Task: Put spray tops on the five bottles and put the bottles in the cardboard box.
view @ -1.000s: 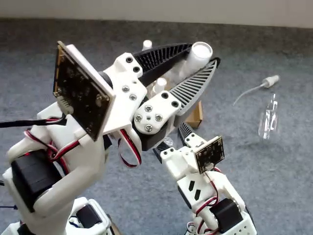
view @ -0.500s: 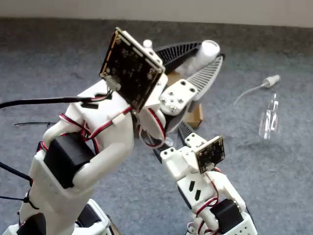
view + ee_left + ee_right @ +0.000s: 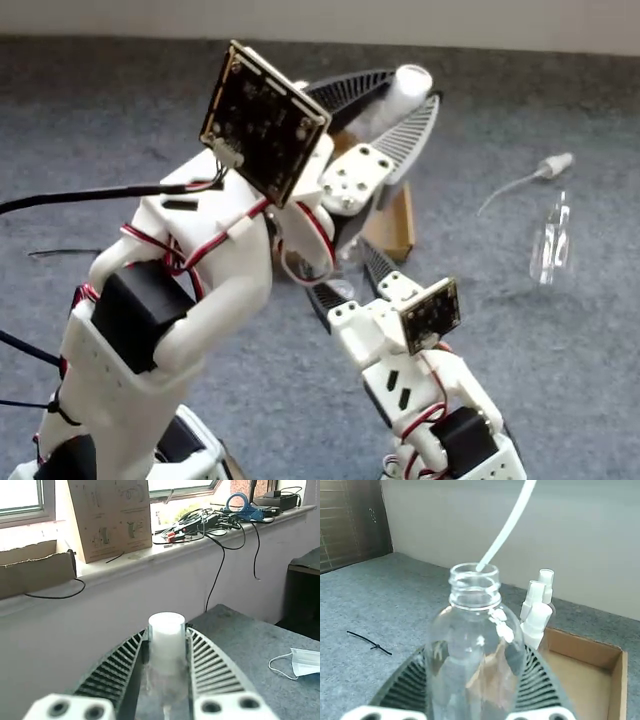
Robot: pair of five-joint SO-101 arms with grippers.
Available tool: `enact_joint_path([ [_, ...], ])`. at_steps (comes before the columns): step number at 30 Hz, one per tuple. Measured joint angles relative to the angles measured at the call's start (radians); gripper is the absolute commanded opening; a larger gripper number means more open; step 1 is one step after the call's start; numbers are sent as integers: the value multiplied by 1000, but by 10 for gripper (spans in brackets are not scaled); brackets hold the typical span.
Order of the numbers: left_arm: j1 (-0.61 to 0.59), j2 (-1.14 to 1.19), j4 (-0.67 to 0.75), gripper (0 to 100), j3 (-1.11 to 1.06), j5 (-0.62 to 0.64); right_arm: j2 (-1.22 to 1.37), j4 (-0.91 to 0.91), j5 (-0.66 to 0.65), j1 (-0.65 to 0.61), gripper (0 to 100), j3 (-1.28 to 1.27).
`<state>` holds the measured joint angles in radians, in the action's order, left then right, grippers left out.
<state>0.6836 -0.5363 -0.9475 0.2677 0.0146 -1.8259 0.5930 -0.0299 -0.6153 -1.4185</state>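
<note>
My left gripper [image 3: 166,632] is shut on a white spray top [image 3: 166,645], held high above the table; in the high view this spray top [image 3: 403,95] sits between the black fingers [image 3: 405,135]. Its thin tube [image 3: 506,526] slants down into the open neck of a clear bottle [image 3: 474,670]. My right gripper [image 3: 475,690] is shut on that bottle and holds it upright. In the high view the right gripper [image 3: 348,282] is just in front of the cardboard box [image 3: 395,228]. Three capped bottles [image 3: 538,609] stand at the box [image 3: 592,672].
A loose spray top with a tube [image 3: 545,165] and a clear bottle lying on its side [image 3: 550,240] rest on the grey carpet at the right. A black tie [image 3: 60,252] lies at the left. The left arm hides much of the table's middle.
The left arm has swung its wrist round and dipped, carrying the spray top slightly down and toward the back. More of the cardboard box shows. The right arm has kept still.
</note>
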Motion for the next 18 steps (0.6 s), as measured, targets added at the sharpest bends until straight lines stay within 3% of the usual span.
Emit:
enact_joint_path([
  [18, 48, 0, -12, 5, 23, 0, 0, 0, 0, 0, 4, 0],
])
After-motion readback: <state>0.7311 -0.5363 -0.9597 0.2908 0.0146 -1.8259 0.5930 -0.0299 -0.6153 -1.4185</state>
